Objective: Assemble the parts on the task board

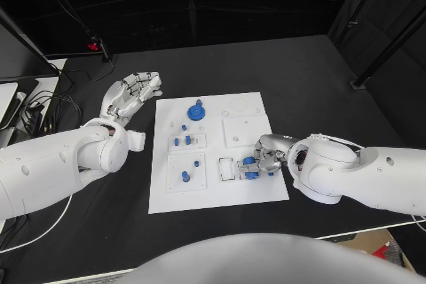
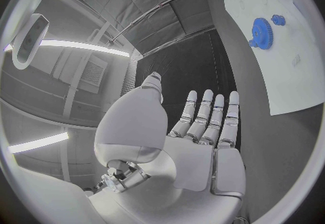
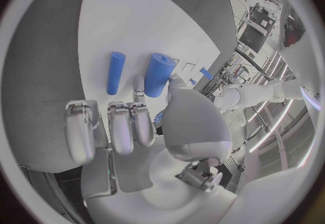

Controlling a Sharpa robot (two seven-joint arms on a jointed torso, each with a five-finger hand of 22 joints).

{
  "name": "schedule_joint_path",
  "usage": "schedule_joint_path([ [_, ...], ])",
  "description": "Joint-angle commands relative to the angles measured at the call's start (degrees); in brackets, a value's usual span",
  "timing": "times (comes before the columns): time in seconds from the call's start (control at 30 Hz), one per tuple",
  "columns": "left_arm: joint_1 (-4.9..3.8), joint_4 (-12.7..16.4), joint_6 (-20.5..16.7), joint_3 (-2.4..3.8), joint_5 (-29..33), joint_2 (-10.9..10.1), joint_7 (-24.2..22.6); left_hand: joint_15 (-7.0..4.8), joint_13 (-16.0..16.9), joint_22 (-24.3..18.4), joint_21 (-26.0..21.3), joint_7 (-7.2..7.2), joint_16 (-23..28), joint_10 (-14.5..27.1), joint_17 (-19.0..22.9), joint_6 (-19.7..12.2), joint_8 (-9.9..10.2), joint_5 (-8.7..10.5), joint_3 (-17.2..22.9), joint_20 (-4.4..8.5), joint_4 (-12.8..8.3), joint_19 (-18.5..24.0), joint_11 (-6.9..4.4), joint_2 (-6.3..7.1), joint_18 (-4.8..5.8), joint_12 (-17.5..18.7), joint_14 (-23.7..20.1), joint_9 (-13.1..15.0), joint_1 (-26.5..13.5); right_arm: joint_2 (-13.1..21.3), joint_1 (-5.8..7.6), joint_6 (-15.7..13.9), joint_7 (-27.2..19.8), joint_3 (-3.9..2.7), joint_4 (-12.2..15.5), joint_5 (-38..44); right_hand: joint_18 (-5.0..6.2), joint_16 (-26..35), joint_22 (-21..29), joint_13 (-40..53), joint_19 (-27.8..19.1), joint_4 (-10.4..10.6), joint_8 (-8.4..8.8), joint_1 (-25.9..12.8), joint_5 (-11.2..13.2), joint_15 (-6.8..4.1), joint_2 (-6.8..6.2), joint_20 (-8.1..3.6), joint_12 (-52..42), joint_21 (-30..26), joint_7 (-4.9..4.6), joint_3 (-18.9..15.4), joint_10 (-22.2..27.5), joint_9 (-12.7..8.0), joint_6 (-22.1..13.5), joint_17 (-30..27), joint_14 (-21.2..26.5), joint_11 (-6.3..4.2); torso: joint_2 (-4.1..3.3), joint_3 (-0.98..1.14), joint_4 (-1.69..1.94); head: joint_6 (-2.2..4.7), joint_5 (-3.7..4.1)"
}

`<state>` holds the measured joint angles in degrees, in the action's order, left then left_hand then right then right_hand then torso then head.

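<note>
The white task board (image 1: 217, 191) lies in the middle of the black table. On it a blue gear (image 1: 196, 113) sits near the far edge, with small blue parts (image 1: 184, 141) and one more (image 1: 186, 176) in recessed plates nearer me. My right hand (image 1: 263, 156) rests on the board's right side over two blue cylinders (image 1: 249, 171). In the right wrist view a thin cylinder (image 3: 116, 72) lies free, while thumb and a fingertip pinch the thicker cylinder (image 3: 158, 74). My left hand (image 1: 133, 93) hovers flat, fingers straight, left of the board's far corner; the gear (image 2: 261, 31) lies to the right of it.
Cables and equipment (image 1: 34, 108) crowd the table's left edge. A black stand's foot (image 1: 359, 84) rests at the far right. Bare black table surrounds the board at the back and on both sides.
</note>
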<state>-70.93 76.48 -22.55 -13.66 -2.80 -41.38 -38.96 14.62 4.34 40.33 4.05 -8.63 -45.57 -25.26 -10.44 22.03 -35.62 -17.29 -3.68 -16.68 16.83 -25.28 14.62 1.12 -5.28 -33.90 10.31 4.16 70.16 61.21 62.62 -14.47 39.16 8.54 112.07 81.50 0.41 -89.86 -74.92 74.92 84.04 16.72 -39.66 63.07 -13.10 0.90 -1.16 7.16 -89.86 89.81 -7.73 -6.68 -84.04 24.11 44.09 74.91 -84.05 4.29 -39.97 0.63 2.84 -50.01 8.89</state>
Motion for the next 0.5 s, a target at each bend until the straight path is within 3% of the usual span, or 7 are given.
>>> schedule_joint_path([
  [0.03,-0.08,-0.02,0.54,0.05,0.02,0.07,-7.31,0.09,-0.07,-0.03,0.13,-8.12,-0.19,0.32,0.08,-0.45,-0.24,-0.19,-0.01,0.06,-0.04,-0.28,0.01,-0.63,0.06,-0.21,-0.33,-0.09,0.01,-0.22,-0.56,3.0,1.86,0.45,-0.17,-0.34,-0.41,-0.14,-15.08,15.08,5.96,-0.15,1.12,1.08,-0.91,-0.2,-0.02,-0.23,-0.14,0.19,-0.11,-0.04,-5.96,-9.67,-0.5,15.09,-5.95,-0.19,0.05,-0.03,-0.05,0.01,0.16],
  [0.17,-0.08,-0.06,0.57,0.05,0.02,0.12,-7.28,0.09,-0.07,-0.03,0.13,-8.12,-0.19,0.32,0.08,-0.45,-0.24,-0.19,-0.01,0.06,-0.04,-0.28,0.01,-0.63,0.06,-0.21,-0.33,-0.09,0.01,-0.27,-0.6,2.93,1.62,0.45,-0.04,-1.56,-0.41,-0.14,-15.08,15.08,5.96,-0.41,1.99,3.25,-2.57,0.07,0.39,0.01,-0.14,0.19,-0.49,0.22,-5.96,-10.14,-1.31,15.09,-5.95,0.15,0.02,0.01,0.0,0.01,0.25],
  [0.27,-0.08,-0.1,0.59,0.05,0.02,0.13,-7.24,0.09,-0.08,-0.1,0.13,-8.13,-0.25,0.33,0.14,-0.5,-0.27,-0.23,-0.04,0.06,-0.03,-0.24,0.01,-0.69,0.06,-0.28,-0.33,-0.1,0.01,-0.24,-0.61,2.09,1.09,0.45,0.09,-2.81,-0.41,-0.14,-15.08,15.08,5.96,-2.65,4.48,9.26,-1.96,0.59,1.42,0.42,-0.14,0.19,-1.18,2.15,-5.96,-11.52,-2.79,15.09,-5.95,0.76,0.07,0.02,0.01,0.01,0.28],
  [0.4,-0.07,-0.14,0.61,0.05,0.02,0.12,-7.2,0.09,-0.09,-0.06,0.13,-8.13,-0.26,0.33,0.15,-0.51,-0.28,-0.24,-0.04,0.06,-0.03,-0.27,0.01,-0.7,0.06,-0.29,-0.33,-0.1,0.01,-0.04,-0.62,-0.88,-0.45,0.45,0.24,-6.13,-0.41,-0.14,-15.08,15.08,5.96,-4.12,6.53,13.22,-1.6,1.0,2.92,0.88,-0.14,0.19,-1.5,4.67,-5.96,-12.89,-1.65,15.09,-5.95,1.11,0.08,-0.02,0.0,0.01,0.25],
  [0.5,-0.07,-0.16,0.66,0.05,0.02,0.1,-7.16,0.09,-0.09,-0.08,0.13,-8.13,-0.27,0.34,0.16,-0.52,-0.28,-0.24,-0.05,0.06,-0.03,-0.26,0.01,-0.71,0.06,-0.3,-0.33,-0.1,0.02,0.24,-0.63,-3.47,-1.9,0.45,0.35,-9.58,-0.41,-0.14,-15.08,15.08,5.96,-4.46,7.93,14.41,-2.54,0.98,3.32,0.94,-0.14,0.19,-1.43,5.69,-5.96,-13.76,-0.53,15.09,-5.95,1.09,0.1,-0.03,-0.03,0.01,0.27],
])
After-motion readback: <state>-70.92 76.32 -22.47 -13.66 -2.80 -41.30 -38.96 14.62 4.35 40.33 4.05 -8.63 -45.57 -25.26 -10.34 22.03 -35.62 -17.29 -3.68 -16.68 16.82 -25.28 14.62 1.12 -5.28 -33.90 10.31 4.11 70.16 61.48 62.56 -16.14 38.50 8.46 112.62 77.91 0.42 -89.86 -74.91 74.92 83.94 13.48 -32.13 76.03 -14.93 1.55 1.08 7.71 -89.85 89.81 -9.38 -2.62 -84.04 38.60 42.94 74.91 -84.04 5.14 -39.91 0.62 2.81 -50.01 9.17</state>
